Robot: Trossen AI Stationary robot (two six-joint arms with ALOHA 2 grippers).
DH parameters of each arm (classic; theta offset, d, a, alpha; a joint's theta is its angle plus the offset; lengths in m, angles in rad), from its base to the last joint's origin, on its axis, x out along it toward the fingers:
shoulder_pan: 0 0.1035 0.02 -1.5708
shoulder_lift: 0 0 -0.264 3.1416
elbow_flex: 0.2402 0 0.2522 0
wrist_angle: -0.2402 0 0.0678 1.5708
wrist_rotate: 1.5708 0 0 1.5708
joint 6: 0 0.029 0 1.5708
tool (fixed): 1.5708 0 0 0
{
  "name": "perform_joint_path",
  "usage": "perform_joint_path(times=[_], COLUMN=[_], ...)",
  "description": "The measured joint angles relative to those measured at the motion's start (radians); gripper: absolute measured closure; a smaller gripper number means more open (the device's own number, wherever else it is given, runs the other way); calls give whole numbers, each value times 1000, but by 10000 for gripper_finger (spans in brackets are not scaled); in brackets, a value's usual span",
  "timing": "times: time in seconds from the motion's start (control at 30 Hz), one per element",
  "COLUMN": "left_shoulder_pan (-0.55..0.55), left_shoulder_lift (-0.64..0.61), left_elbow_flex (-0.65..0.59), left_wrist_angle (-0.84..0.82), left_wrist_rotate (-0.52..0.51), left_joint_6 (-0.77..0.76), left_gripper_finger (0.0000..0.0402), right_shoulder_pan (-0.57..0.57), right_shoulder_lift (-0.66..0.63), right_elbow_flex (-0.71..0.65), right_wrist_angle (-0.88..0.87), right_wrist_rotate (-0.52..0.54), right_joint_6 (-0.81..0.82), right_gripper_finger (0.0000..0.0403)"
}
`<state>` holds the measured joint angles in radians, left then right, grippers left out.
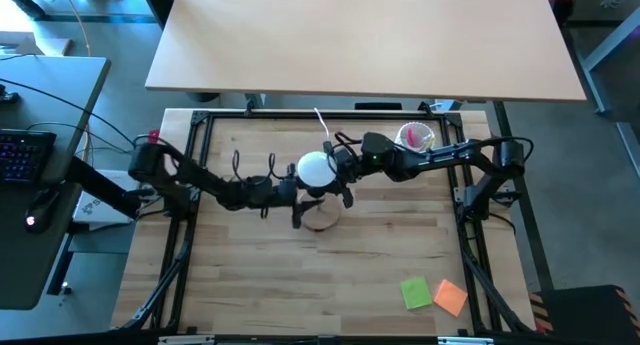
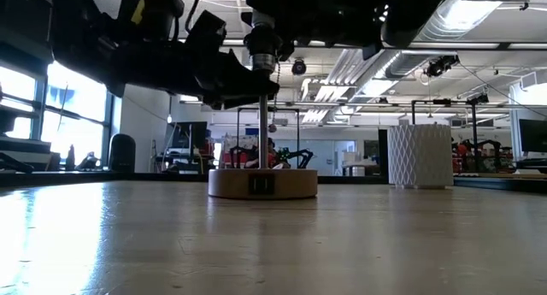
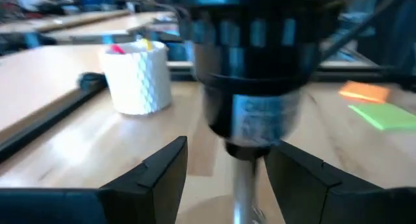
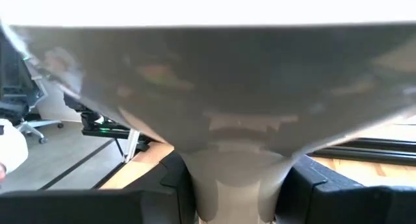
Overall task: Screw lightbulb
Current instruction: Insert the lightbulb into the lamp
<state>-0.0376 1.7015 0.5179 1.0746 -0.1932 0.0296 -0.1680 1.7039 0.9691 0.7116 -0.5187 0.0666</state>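
The white lightbulb (image 1: 315,168) hangs over the round wooden lamp base (image 1: 322,217), with my right gripper (image 1: 332,175) shut on it from the table's right. The base (image 2: 262,182) rests flat on the table, and a thin metal stem (image 2: 261,115) rises from it to a black socket (image 3: 257,68). My left gripper (image 3: 227,178) comes in from the left and is open. Its fingers stand on either side of the stem below the socket, and I cannot tell whether they touch it. The arms hide the bulb's screw end. My right gripper pinches the lightbulb's tapering neck (image 4: 234,175) between its two fingers (image 4: 312,185). It comes in level from the table's right. The bulb stands upright, globe up, clear of the table and above the lamp.
A white ribbed cup (image 1: 415,137) with pink items stands at the far right, behind the lamp. A green sticky note (image 1: 418,293) and an orange one (image 1: 451,297) lie near the front right corner. Dark frame rails (image 1: 480,285) border the table.
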Motion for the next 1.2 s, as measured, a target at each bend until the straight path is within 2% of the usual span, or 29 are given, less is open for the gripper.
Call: perform_joint_path(times=[0.1, 0.2, 0.43, 0.5, 0.83, 1.1, 1.2], left_shoulder_pan=[-14, -25, -30, -28, 65, 121, 139], left_shoulder_lift=[45, 68, 76, 71, 66, 66, 67], left_elbow_flex=[8, 8, 5, 6, 9, 12, 26], left_wrist_angle=[98, 131, 121, 114, 92, 92, 74], left_wrist_rotate=[-44, -64, -19, 5, 355, 603, 681], left_joint_6=[-1, -23, -33, -26, -30, -48, -49], left_gripper_finger=[215, 243, 369, 375, 375, 375, 375], right_shoulder_pan=[3, 11, 20, 21, 44, 7, -6], right_shoulder_lift=[-2, -3, -4, -4, -4, 4, 21], right_elbow_flex=[1, 2, 4, 5, 6, 6, 5], right_wrist_angle=[-20, -37, -57, -70, -128, -95, -60], right_wrist_rotate=[16, 44, 41, 35, -22, -221, -253], right_joint_6=[3, -8, -39, -41, -150, -184, -182], right_gripper_finger=[269, 269, 269, 269, 269, 269, 269])
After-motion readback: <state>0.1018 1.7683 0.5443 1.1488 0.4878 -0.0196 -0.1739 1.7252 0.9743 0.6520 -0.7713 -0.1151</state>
